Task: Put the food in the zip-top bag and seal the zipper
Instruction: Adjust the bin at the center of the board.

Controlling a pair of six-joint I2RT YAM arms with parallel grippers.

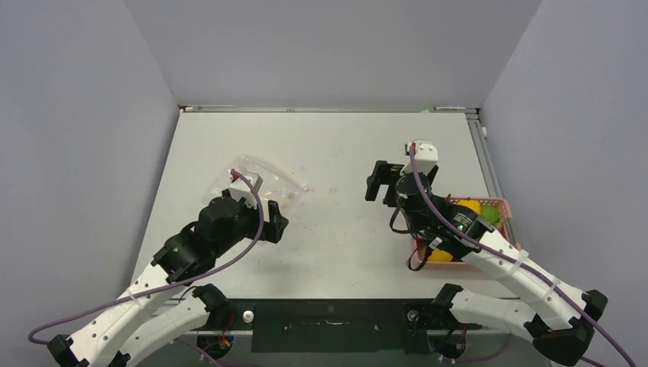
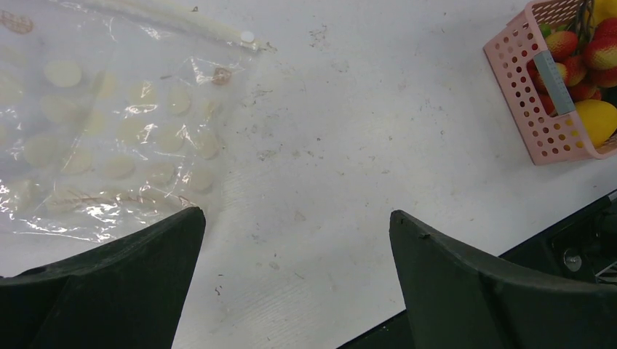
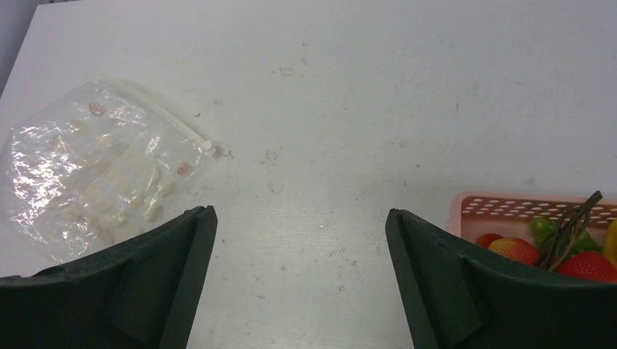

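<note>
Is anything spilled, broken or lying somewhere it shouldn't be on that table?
Nothing stands out. The zip-top bag lies flat and crinkled, with pale round pieces inside, apart from the pink basket, where the food sits together. The table only shows grey scuff marks.

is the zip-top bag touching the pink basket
Apart. The left wrist view shows a wide stretch of bare table between the zip-top bag and the pink basket.

Our three viewpoints

In the top view we are looking down on the whole table [image 1: 328, 153] from high behind its near edge. Our wrist cameras are sitting closer, facing the tabletop, both catching the zip-top bag [image 2: 109, 131] at left, pink basket [image 2: 527, 102] at right.
</note>
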